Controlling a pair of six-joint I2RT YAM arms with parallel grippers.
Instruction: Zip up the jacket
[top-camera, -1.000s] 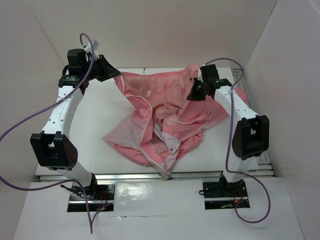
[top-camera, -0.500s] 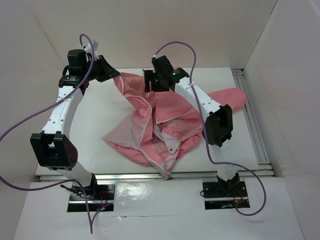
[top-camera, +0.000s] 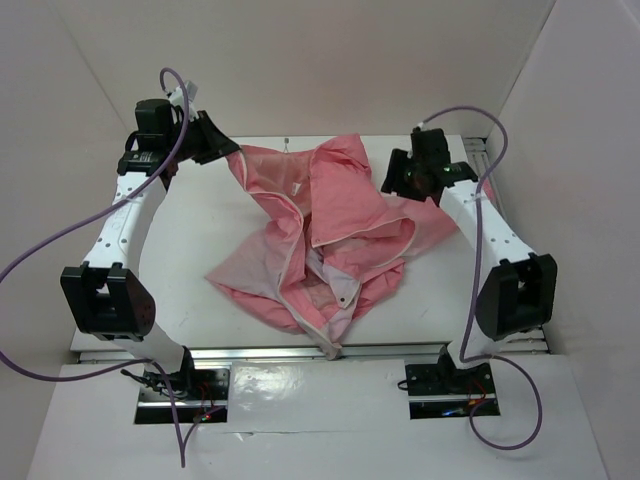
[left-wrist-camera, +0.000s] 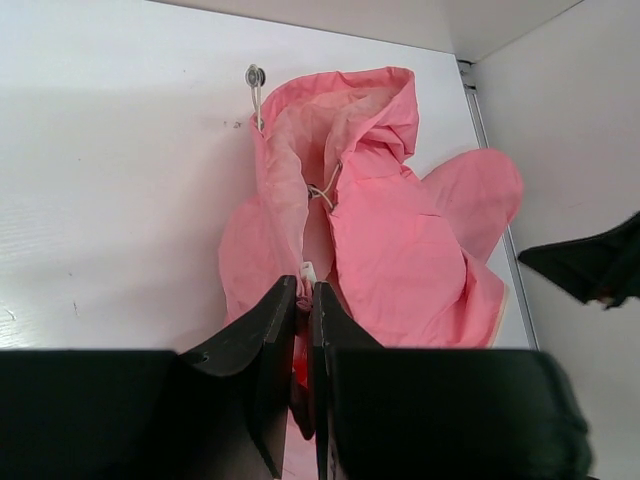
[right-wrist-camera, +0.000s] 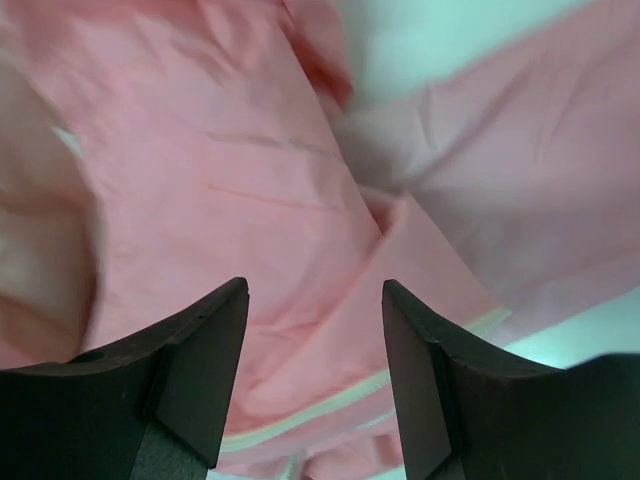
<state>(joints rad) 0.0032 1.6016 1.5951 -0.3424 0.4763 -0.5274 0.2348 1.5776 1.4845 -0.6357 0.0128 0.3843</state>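
Overhead, the jacket (top-camera: 330, 230) lay crumpled on the table (top-camera: 200, 230), zipper (top-camera: 288, 270) unjoined, its far-left corner held by the left gripper (top-camera: 222, 148), presumably to anchor the cloth. Left wrist view: those jaws stood nearly together, pinching the jacket's edge. Right wrist view: the right gripper (right-wrist-camera: 315, 300) hung spread over pink folds, gripping nothing (probably seeking a hold). No container appeared anywhere.

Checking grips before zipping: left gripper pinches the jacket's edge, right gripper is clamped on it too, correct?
No: the right gripper is open, fingers apart over the jacket, gripping nothing, per the right wrist view. The left gripper does pinch the edge.
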